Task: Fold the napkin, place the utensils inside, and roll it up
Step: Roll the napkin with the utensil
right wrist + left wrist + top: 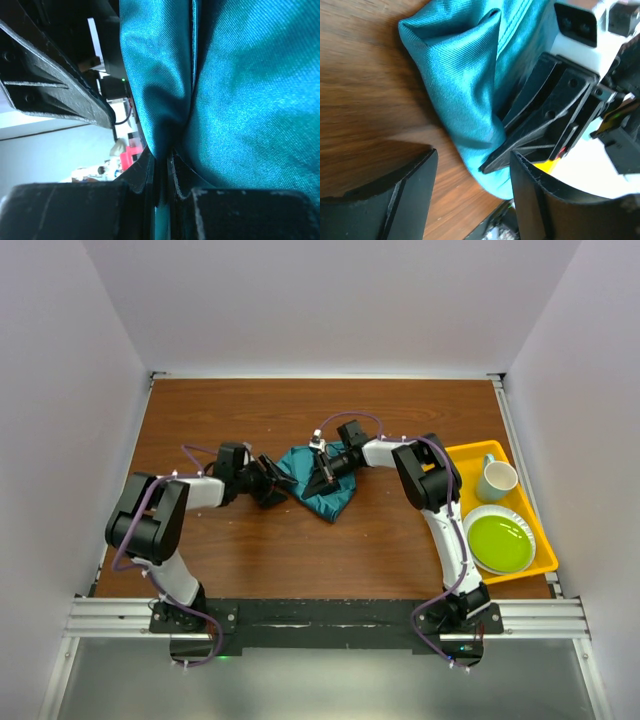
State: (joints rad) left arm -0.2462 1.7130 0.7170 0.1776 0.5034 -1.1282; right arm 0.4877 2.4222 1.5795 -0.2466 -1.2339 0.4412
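The teal napkin point(328, 492) lies bunched in a crumpled heap at the middle of the wooden table. My right gripper point(322, 474) comes in from the right and is shut on a fold of the cloth point(240, 100), which is pinched between its fingertips point(162, 156). My left gripper point(275, 483) is at the napkin's left edge, open, with bare wood and the cloth's rim point(465, 75) between its fingers point(472, 159). In the left wrist view the right gripper's black fingers point(545, 112) press into the napkin. The utensils are out of view.
A yellow tray point(468, 451) stands at the table's right edge, holding a green plate point(500, 543) and a pale mug point(497, 479). White walls close in the table on three sides.
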